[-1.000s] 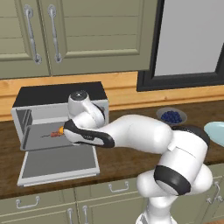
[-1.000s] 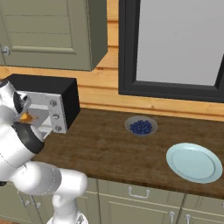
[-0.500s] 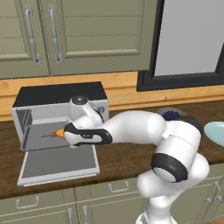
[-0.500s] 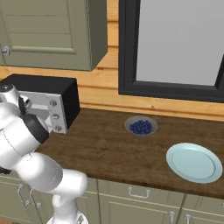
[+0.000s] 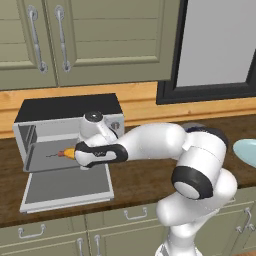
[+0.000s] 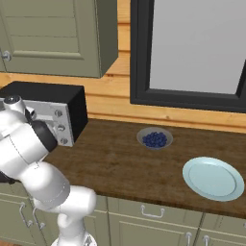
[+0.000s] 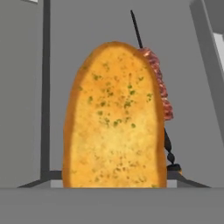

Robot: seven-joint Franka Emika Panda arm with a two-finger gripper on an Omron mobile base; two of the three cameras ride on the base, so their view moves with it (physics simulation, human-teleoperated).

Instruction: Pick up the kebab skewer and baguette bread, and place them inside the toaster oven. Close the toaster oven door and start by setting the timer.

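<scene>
1. Inside, the toaster oven (image 5: pixel 67 132) stands open at the counter's (image 6: pixel 125 163) left end, its toaster oven door (image 5: pixel 67 187) dropped flat toward the cabinets, leaving the grey cavity free around the gripper (image 5: pixel 75 154)
2. Close ahead of the hand, the baguette bread (image 7: pixel 114 116) stands lengthwise, with the kebab skewer (image 7: pixel 156 87) just beside its right edge, partly hidden behind it
3. Whether the pincer is clenched or released cannot be told

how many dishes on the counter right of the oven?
2. A bowl of blueberries sits near the back wall, and an empty pale blue plate lies further right near the front edge. The arm may hide others in the left view.
</scene>
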